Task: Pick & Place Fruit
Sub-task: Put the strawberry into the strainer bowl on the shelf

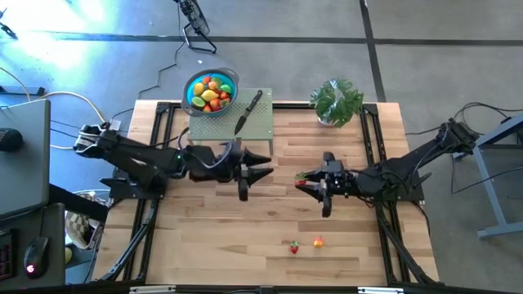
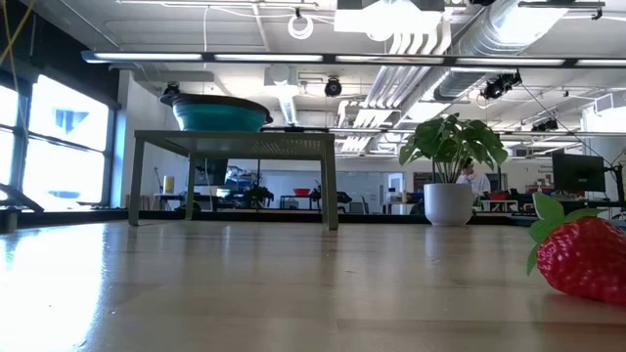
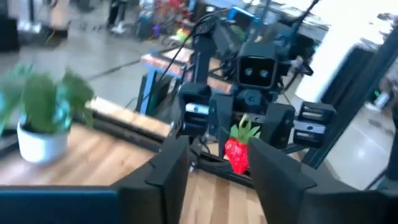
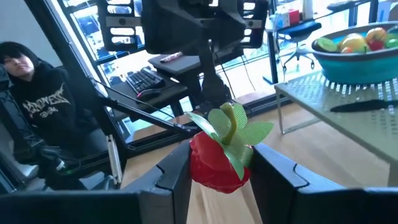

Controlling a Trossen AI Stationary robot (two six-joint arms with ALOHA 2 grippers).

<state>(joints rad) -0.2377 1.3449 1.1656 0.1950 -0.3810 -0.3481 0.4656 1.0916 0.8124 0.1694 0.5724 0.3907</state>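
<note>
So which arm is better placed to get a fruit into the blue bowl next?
Probably right: the right claw already grips a strawberry. The left claw is open and empty, though nearer the bowl on the green stand.

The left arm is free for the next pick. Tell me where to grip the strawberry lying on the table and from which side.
Grip the strawberry across the widest part of its red body, coming straight down from above. It lies on its side on the table, and its leaves look too thin to hold. The orange piece sits close by, so probably keep the fingers off that side.
</note>
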